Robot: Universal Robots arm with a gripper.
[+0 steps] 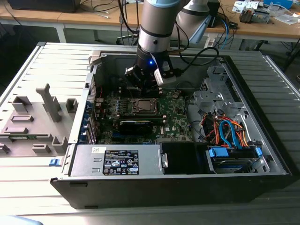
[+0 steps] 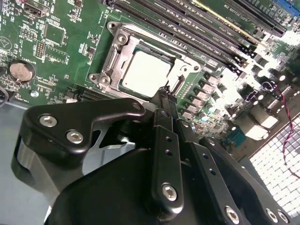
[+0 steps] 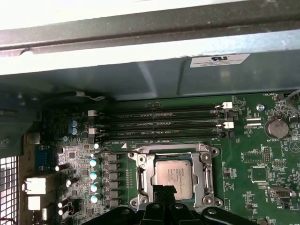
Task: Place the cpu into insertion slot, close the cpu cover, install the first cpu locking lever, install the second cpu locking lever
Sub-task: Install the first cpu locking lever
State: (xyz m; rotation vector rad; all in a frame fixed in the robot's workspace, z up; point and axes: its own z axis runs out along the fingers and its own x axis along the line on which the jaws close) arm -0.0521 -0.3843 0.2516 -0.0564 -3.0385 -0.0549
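The cpu (image 2: 146,72) (image 3: 174,177), a silvery square chip, lies flat in the insertion slot (image 1: 134,107) on the green board. The cpu cover (image 2: 115,54) (image 3: 202,174), a silver frame, lies down around the chip's edges. My gripper (image 2: 166,99) (image 3: 163,191) (image 1: 146,88) is shut with nothing in it. Its black tip hovers just above the socket's edge, right beside the chip. I cannot tell how the locking levers stand.
Long memory slots (image 3: 159,123) run beside the socket, and a row of capacitors (image 3: 93,176) stands at its other side. A black card (image 1: 136,125), the power supply (image 1: 117,161) and coloured cables (image 1: 225,131) fill the case. A grey fixture (image 1: 33,122) lies at the exterior view's left.
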